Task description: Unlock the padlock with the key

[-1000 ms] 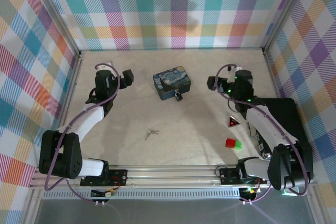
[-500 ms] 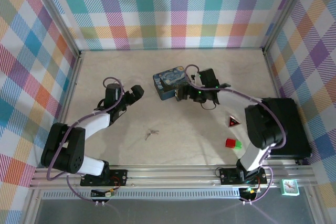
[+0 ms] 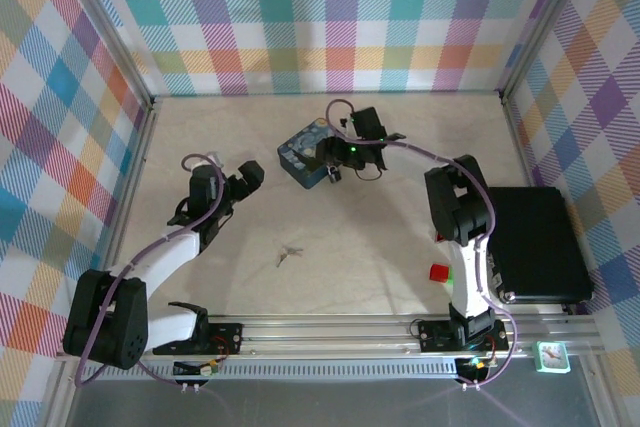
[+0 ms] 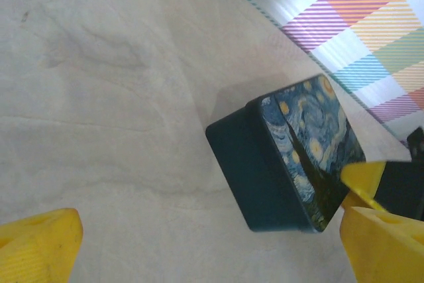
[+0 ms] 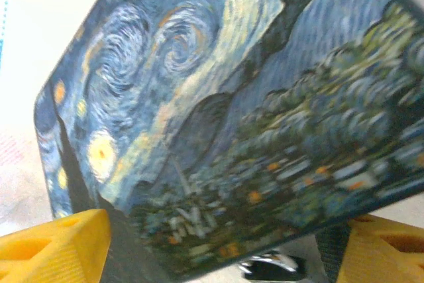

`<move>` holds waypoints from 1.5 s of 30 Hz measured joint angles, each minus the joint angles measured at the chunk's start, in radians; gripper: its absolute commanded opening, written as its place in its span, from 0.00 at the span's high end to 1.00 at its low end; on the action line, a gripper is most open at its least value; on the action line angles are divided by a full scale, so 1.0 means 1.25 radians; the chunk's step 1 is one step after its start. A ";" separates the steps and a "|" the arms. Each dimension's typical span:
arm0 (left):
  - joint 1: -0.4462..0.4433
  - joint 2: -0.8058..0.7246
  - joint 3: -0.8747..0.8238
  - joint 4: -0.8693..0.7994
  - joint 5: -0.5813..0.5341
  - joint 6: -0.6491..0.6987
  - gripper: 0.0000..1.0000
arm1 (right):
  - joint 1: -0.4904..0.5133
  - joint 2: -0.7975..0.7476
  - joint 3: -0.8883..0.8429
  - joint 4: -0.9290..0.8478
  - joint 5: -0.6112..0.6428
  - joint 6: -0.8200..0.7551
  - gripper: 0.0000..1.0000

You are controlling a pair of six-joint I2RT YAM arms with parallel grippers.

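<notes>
1. Top external view: I see the blue tin (image 3: 296, 156) left of frame centre, turned at an angle on the pale table (image 3: 400, 207).
2. My right gripper (image 3: 324, 154) sits at the tin's right end, with the arm reaching in from the right side of the frame.
3. The padlock (image 3: 333, 177) is a small dark speck just below that gripper, at the tin's lower right corner.
4. The key (image 3: 288, 255) lies on bare table below centre, well apart from the tin and both grippers.
5. My left gripper (image 3: 247, 179) is left of the tin, apart from it, with its fingers spread.
6. A red block (image 3: 438, 272) lies lower right, beside a black pad (image 3: 540, 242).
7. Left wrist view: my gripper (image 4: 212, 250) has its yellow fingertips (image 4: 40, 246) wide apart, holding nothing; the tin (image 4: 291, 157) sits ahead at right of centre.
8. Right wrist view: my gripper (image 5: 225, 256) has its yellow fingers (image 5: 59, 246) spread to the lower corners with the tin's painted lid (image 5: 225, 111) between them. I cannot tell whether they touch it. The padlock (image 5: 273, 266) is blurred at the bottom edge.
</notes>
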 measured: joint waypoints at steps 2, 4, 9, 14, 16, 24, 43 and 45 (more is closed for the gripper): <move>0.000 -0.009 -0.005 -0.014 -0.007 0.005 0.00 | 0.016 0.008 0.020 -0.003 -0.001 -0.002 0.19; 0.000 -0.018 -0.009 -0.024 -0.016 0.005 0.00 | 0.028 0.005 0.023 -0.009 -0.002 -0.008 0.19; 0.000 -0.037 -0.011 -0.046 -0.044 0.004 0.00 | 0.053 -0.074 -0.063 -0.057 0.002 -0.063 0.19; 0.016 -0.023 -0.011 -0.054 -0.057 -0.014 0.00 | 0.110 -0.212 -0.169 -0.165 0.035 -0.140 0.19; 0.031 -0.003 -0.011 -0.052 -0.056 -0.029 0.00 | 0.164 -0.250 -0.195 -0.200 0.049 -0.165 0.21; 0.119 0.044 -0.011 -0.027 -0.018 -0.101 0.00 | 0.413 -0.237 -0.200 -0.298 0.085 -0.251 0.28; 0.126 -0.135 -0.032 -0.123 -0.054 -0.085 0.00 | 0.465 -0.027 -0.049 -0.287 0.202 -0.360 0.44; 0.127 -0.135 -0.032 -0.128 -0.058 -0.079 0.00 | 0.465 -0.027 -0.049 -0.285 0.210 -0.360 0.44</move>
